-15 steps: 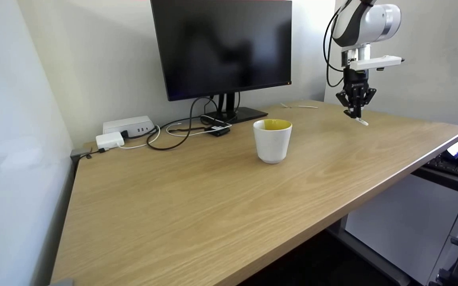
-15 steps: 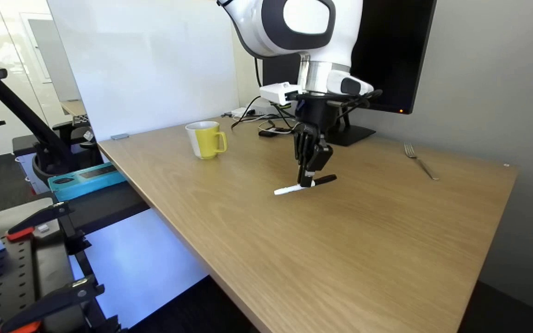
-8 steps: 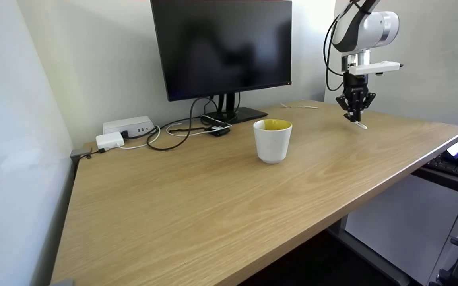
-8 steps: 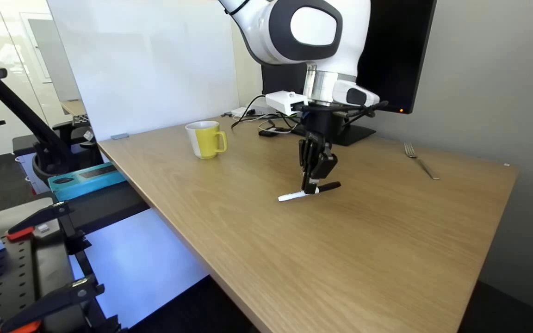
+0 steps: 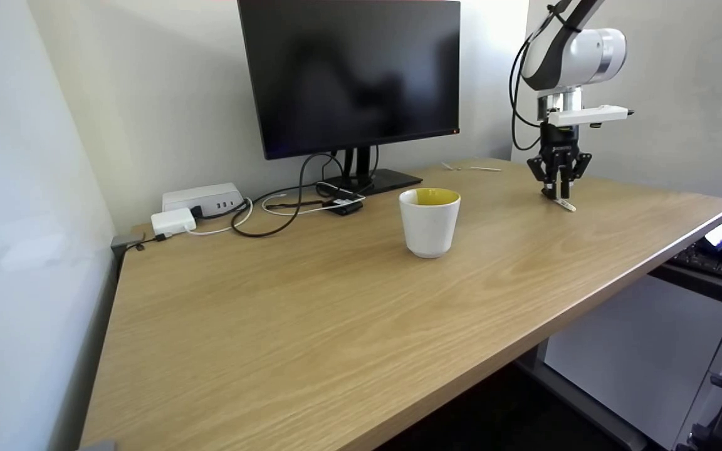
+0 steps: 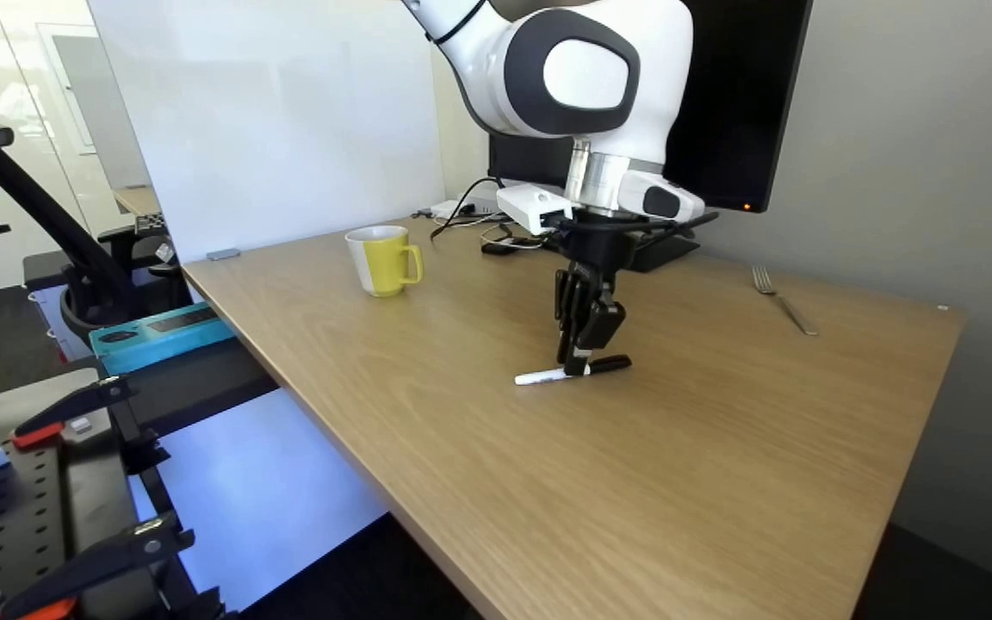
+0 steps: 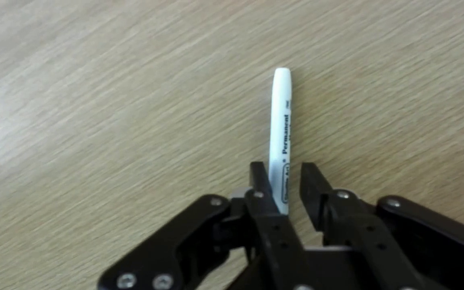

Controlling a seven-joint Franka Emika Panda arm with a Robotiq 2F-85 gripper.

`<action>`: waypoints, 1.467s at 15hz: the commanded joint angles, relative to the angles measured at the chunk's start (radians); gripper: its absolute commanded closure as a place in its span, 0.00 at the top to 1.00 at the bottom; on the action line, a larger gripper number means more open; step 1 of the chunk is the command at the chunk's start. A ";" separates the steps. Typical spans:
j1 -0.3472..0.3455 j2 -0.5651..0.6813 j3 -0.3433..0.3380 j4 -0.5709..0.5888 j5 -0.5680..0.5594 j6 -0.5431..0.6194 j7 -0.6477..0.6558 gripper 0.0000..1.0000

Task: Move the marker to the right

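The marker has a white barrel with black print and a black cap. It lies on the table in both exterior views (image 5: pixel 566 205) (image 6: pixel 541 377), and its white part shows in the wrist view (image 7: pixel 280 129). My gripper (image 7: pixel 282 167) is partly open, with its fingers low on either side of the marker. The marker is closer to the left finger in the wrist view, with a gap to the right finger. The gripper also shows in both exterior views (image 5: pixel 558 193) (image 6: pixel 577 366). The cap end is hidden behind the fingers in the wrist view.
A white and yellow mug (image 5: pixel 429 227) (image 6: pixel 386 263) stands on the table (image 6: pixel 685 482). A fork (image 6: pixel 782 301) lies near the wall. A monitor (image 5: pixel 355 75) stands at the back, with cables and a white box (image 5: pixel 204 199) beside it.
My gripper has come down with the marker until it lies on the table. The fingers were shut on the marker and have now parted.
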 commanded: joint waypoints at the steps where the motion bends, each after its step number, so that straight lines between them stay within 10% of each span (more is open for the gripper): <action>1: -0.018 -0.005 0.017 0.016 0.012 -0.034 -0.007 0.58; 7: 0.022 -0.195 0.004 -0.089 -0.038 -0.065 -0.028 0.98; 18: 0.172 -0.807 0.087 -0.471 -0.203 -0.272 -0.090 1.00; 22: 0.179 -0.809 0.097 -0.458 -0.197 -0.294 -0.057 1.00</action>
